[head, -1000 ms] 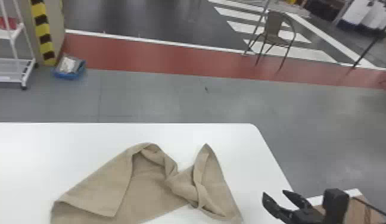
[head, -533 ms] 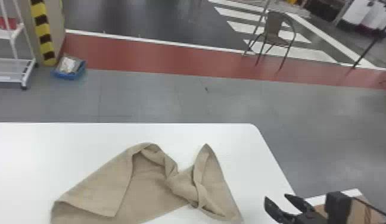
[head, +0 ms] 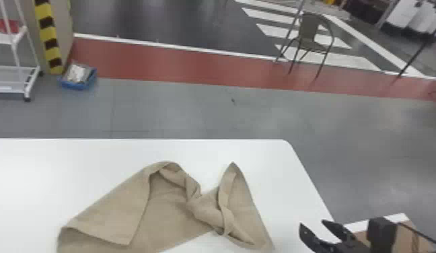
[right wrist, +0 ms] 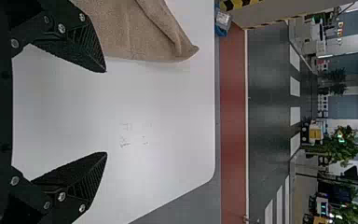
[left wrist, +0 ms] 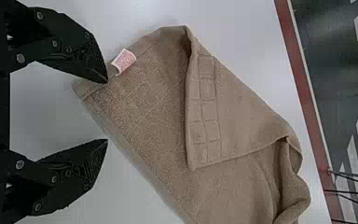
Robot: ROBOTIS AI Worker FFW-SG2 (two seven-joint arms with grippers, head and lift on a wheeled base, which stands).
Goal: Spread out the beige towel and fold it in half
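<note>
towel [head: 173, 215] rumpled on table [head: 76, 168], flap [head: 109, 215] folded over; chair [head: 308, 27], blue bin [head: 76, 85] beyond; left gripper [left wrist: 107, 110] half open; right gripper [head: 312, 222] wide

Bright, diffuse light whitened the desk [head: 32, 175], laid soft, faint shadows along the towel's edges [left wrist: 154, 93], and cast hazy glare on the grey floor [head: 395, 188].

In your head view, the towel [head: 170, 215] lies on the table [head: 76, 168], bottom centre-left; the right gripper [head: 312, 223] is lower right, a chair [head: 308, 28] upper right behind the table, a rack [head: 31, 82] upper left
</note>
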